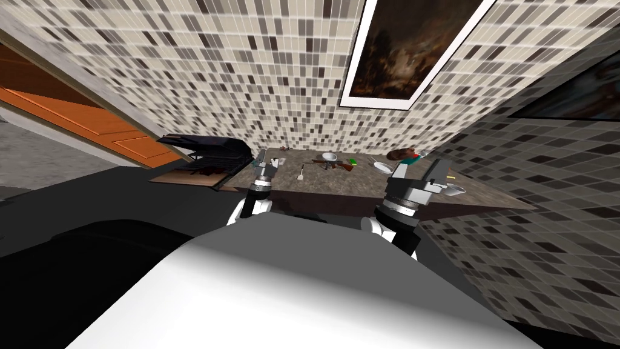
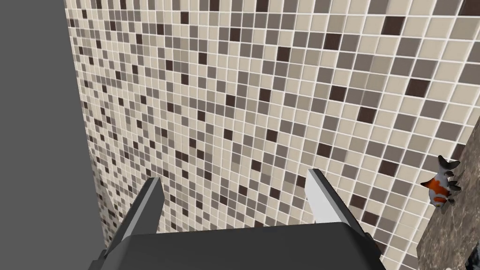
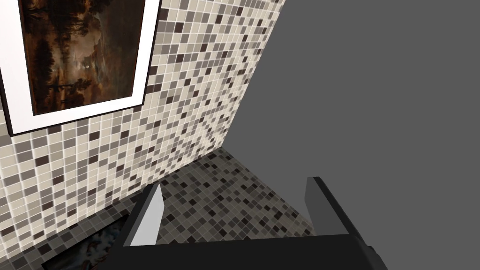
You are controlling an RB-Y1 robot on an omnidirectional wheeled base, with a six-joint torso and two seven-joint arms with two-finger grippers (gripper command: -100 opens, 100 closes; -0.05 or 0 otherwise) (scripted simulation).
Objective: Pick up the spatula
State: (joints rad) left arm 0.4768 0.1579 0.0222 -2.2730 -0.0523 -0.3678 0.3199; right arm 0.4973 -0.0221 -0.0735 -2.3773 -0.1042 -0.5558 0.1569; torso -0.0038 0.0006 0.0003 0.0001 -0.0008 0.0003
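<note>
Head view, both arms [image 1: 259,195] forward — fingers [image 2: 323,199] apart

On the bench [image 1: 357,185] the spatula [image 1: 301,174] lies left of centre, just right of the left claw [image 1: 261,162]. A plate [image 1: 381,166] lies further right, and a bowl [image 1: 455,191] sits at the right end by the right claw [image 1: 437,172]. An open-lidded appliance [image 1: 212,156] sits at the bench's left end; a framed picture [image 1: 412,48] hangs on the wall [image 1: 242,91] behind the bench.
</note>
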